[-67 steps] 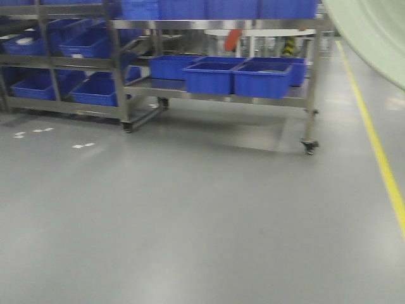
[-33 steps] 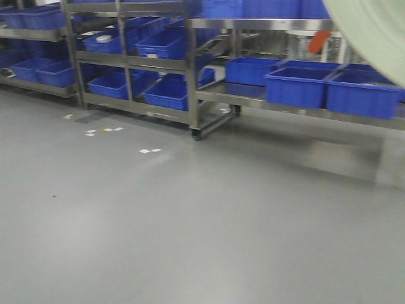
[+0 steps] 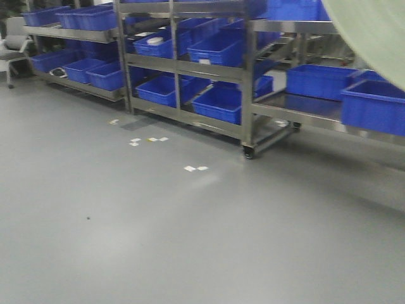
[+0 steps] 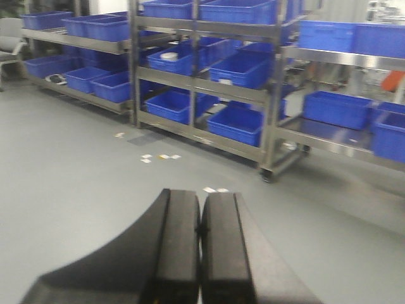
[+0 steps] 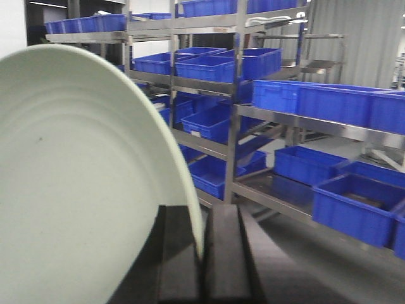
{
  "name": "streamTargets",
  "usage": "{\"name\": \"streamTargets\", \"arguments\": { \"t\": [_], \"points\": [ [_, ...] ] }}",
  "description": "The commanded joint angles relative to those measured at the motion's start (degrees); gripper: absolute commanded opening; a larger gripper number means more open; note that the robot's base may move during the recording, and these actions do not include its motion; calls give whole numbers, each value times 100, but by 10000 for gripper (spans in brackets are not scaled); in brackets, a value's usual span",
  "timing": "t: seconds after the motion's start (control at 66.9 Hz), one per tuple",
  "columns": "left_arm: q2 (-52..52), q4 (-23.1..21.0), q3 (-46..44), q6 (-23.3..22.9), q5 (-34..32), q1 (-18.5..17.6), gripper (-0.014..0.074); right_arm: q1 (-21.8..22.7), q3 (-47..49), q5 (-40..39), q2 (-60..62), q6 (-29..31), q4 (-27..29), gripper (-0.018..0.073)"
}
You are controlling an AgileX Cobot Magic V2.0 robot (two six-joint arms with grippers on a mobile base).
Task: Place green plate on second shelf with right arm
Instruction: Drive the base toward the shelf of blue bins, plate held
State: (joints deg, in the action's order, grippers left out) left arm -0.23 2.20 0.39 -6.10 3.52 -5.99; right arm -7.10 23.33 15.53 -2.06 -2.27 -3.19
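The green plate [image 5: 82, 183] fills the left half of the right wrist view, held on edge. Its rim is pinched between the black fingers of my right gripper [image 5: 201, 218], which is shut on it. The same green plate [image 3: 376, 31] juts into the top right corner of the front view, high above the floor. My left gripper [image 4: 201, 209] points at the bare floor with its two black fingers pressed together and nothing between them. Steel shelf racks [image 3: 243, 69] stand ahead, with several levels; I cannot tell which is the second shelf.
Blue bins [image 3: 218, 47] sit on most rack levels. A wheeled rack's caster [image 3: 248, 152] stands on the grey floor. White scraps [image 3: 195, 168] lie on the floor before the racks. A grey chair [image 3: 11, 49] is at far left.
The front view has swung left: the racks and bins have slid rightward in frame, more racks have come in at left. The plate stays in the top right corner.
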Motion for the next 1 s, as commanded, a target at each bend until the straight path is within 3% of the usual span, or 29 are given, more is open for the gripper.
{"name": "streamTargets", "arguments": {
  "t": [0.0,0.986],
  "points": [
    [-100,-18,234,-12,-469,-2,131,19,176,-611,-105,-5,5,53],
    [-100,-18,234,-12,-469,-2,131,19,176,-605,-105,-5,5,53]
  ]
}}
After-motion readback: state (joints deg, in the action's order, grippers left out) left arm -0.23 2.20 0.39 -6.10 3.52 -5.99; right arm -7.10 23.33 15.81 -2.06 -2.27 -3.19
